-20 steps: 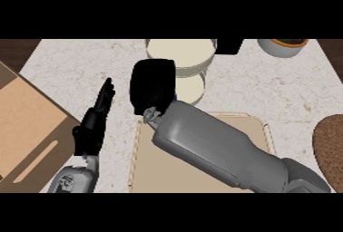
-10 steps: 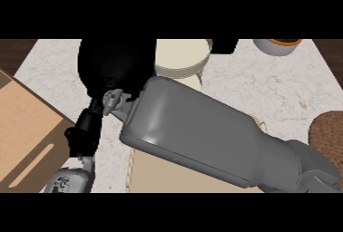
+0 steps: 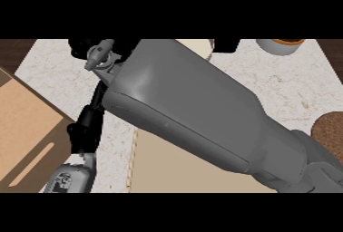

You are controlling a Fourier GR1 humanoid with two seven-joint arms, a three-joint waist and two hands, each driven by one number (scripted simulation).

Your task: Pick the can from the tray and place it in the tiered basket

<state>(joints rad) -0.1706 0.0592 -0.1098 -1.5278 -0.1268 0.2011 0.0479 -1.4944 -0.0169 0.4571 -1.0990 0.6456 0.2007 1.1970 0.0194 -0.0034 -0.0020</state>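
Note:
My right forearm [image 3: 194, 108] rises close to the camera and fills the middle of the head view. Of my right hand [image 3: 81, 46] only a black patch shows at the top left, so its hold is hidden. No can is visible anywhere. The beige tray [image 3: 157, 174] peeks out below the forearm. A cream sliver of the tiered basket [image 3: 199, 46] shows at the top, behind the arm. My left hand [image 3: 85, 129] rests open at the lower left, fingers straight and pointing up, beside the tray's left edge.
A brown open box with a slot handle [image 3: 26, 131] lies at the left. An orange-topped white cup [image 3: 285, 45] stands at the top right. A dark brown round thing [image 3: 328, 131] sits at the right edge. The counter [image 3: 288, 86] is speckled white.
My right arm has lifted up and leftward toward the camera, growing to cover the tray and most of the basket. Its hand has slid to the top left edge. The left hand stays still.

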